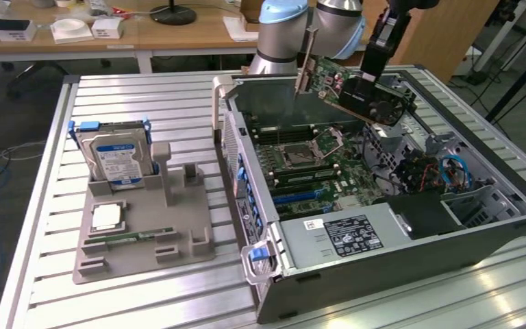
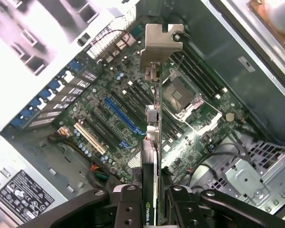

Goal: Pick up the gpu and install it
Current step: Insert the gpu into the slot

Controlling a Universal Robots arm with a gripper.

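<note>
**GPU Hanging Tilted Over the Open Case**

The gripper (image 2: 150, 202) is clamping its fingers (image 2: 128, 209) on the gpu (image 2: 152, 142), holding it clear above the motherboard (image 2: 99, 118), with the bracket (image 2: 160, 42) at the card's far end from the wrist. Beneath, the blue slot (image 2: 123, 116) is lying off to one side of the card. A misaligned or slanted push risks bending contacts or catching the case (image 1: 355, 267) wall. The arm (image 1: 336, 20) is reaching down over the case, and the card is slanting.
</note>
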